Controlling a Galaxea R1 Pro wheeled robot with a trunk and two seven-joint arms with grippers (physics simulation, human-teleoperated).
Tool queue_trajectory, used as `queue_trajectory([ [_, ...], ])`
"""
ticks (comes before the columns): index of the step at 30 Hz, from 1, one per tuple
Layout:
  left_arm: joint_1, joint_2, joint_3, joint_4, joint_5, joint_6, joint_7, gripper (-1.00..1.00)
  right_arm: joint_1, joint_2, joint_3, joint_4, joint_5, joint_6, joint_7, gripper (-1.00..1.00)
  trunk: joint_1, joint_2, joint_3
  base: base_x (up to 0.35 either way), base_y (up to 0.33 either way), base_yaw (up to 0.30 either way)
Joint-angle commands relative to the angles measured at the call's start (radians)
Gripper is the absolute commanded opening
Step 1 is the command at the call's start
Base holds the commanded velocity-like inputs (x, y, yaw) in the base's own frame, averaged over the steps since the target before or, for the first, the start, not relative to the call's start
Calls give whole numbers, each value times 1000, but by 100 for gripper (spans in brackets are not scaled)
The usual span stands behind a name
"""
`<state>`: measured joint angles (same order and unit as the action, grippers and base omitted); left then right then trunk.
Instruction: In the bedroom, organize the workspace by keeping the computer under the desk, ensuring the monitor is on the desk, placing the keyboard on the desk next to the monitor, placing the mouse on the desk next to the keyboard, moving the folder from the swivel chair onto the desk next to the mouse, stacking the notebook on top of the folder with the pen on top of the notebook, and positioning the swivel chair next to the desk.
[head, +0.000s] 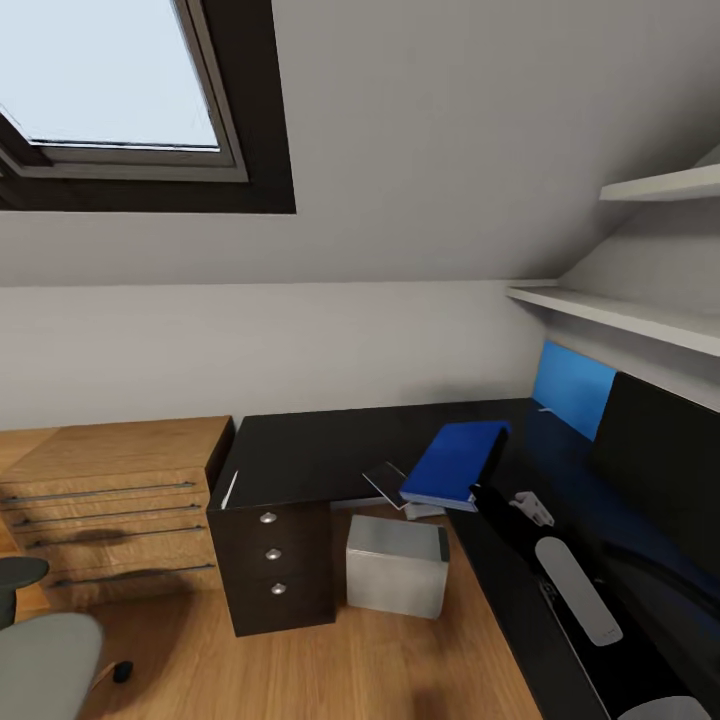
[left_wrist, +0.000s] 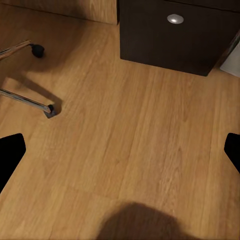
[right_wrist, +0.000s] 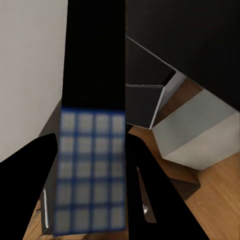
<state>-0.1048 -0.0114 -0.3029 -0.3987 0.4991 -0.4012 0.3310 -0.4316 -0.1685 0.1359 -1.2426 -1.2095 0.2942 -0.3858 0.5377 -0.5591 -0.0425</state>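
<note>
At the far left of the head view, the swivel chair (head: 40, 645) shows its grey seat at the near edge, standing on the wood floor (head: 300, 670) in front of the wooden dresser (head: 110, 500). The left wrist view looks down on that floor, with the chair's chrome legs and castors at one side; the left gripper (left_wrist: 120, 155) has its black fingertips spread wide apart with nothing between them. Right of the dresser is the black desk (head: 330, 450), its drawer unit (head: 275, 565) facing the room. The pen (head: 229, 489) lies near the desk's left edge. The computer (head: 397, 565) stands on the floor under the desk, just right of the drawers. Above it, the notebook (head: 385, 483) lies at the desk edge, touching or slightly beneath the blue folder (head: 457, 463). The right gripper (head: 492, 500) is clenched on the folder's near edge; its wrist view shows a thick block with a blue-and-grey checked face between the fingers, probably the folder. The monitor (head: 660, 470) stands at the far right.
</note>
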Motion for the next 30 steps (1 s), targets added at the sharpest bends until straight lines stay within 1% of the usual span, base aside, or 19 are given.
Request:
queue_trajectory([
  [1, -1, 1, -9, 1, 5, -4, 8, 100, -1, -1, 1, 0, -6, 0, -8, -100, 0, -2, -2, 0, 0, 0],
  [6, -1, 1, -9, 1, 6, -4, 8, 100, -1, -1, -4, 13, -7, 0, -7, -100, 0, -2, -2, 0, 0, 0],
  [10, -1, 1, -9, 0, 6, -4, 8, 100, -1, -1, -16, 14, -6, 0, -7, -100, 0, -2, -2, 0, 0, 0],
  [13, -1, 1, -9, 0, 5, -4, 8, 100, -1, 0, -27, 19, -5, -17, -8, -100, 0, -2, -2, 0, 0, 0],
  [15, -1, 1, -9, 0, 5, -4, 8, 100, -1, 1, -31, 29, -4, -55, -8, -100, 0, -2, -2, 0, 0, 0],
  [16, -1, 1, -9, 1, 5, -4, 8, 100, -1, 1, -31, 35, -3, -90, -9, -100, 0, -2, -2, 0, 0, 0],
  [17, -1, 1, -9, 1, 5, -4, 8, 100, -1, 2, -31, 38, -2, -109, -9, -100, 0, -2, -2, 0, 0, 0],
  [18, -1, 1, -9, 0, 5, -4, 8, 100, -1, 3, -30, 42, -2, -149, -9, -100, 0, -2, -2, 0, 0, 0],
  [19, -1, 1, -9, 0, 5, -4, 8, 100, -1, 3, -29, 44, -2, -170, -10, -100, 0, -2, -2, 0, 0, 0],
  [20, -1, 1, -9, 1, 5, -4, 8, 100, -1, 6, -28, 46, -3, -209, -10, -100, 0, -2, -2, 0, 0, 0],
  [21, -1, 1, -9, 1, 5, -4, 8, 100, -1, 8, -27, 47, -4, -228, -10, -100, 0, -2, -2, 0, 0, 0],
  [22, -1, 1, -9, 1, 5, -4, 8, 100, -1, 12, -27, 49, -5, -247, -10, -100, 0, -2, -2, 0, 0, 0],
  [23, -1, 1, -9, 1, 5, -4, 8, 100, -1, 25, -26, 54, -5, -282, -10, -100, 0, -2, -2, 0, 0, 0],
  [24, -1, 1, -9, 1, 5, -4, 8, 100, -1, 33, -26, 59, -5, -299, -10, -100, 0, -2, -2, 0, 0, 0],
  [25, -1, 1, -9, 1, 5, -4, 8, 100, -1, 52, -27, 70, -4, -330, -10, -100, 0, -2, -2, 0, 0, 0],
  [26, -1, 1, -9, 1, 5, -4, 8, 100, -1, 61, -27, 77, -4, -344, -10, -100, 0, -2, -2, 0, 0, 0],
  [27, -1, 1, -9, 1, 5, -4, 8, 100, -1, 87, -28, 99, -3, -384, -10, -100, 0, -2, -2, 0, 0, 0],
  [28, -1, 1, -9, 1, 5, -4, 8, 100, -1, 94, -27, 105, -3, -395, -10, -100, 0, -2, -2, 0, 0, 0],
  [30, -1, 1, -9, 1, 5, -4, 8, 100, -1, 101, -26, 111, -4, -404, -10, -100, 0, -2, -2, 0, 0, 0],
])
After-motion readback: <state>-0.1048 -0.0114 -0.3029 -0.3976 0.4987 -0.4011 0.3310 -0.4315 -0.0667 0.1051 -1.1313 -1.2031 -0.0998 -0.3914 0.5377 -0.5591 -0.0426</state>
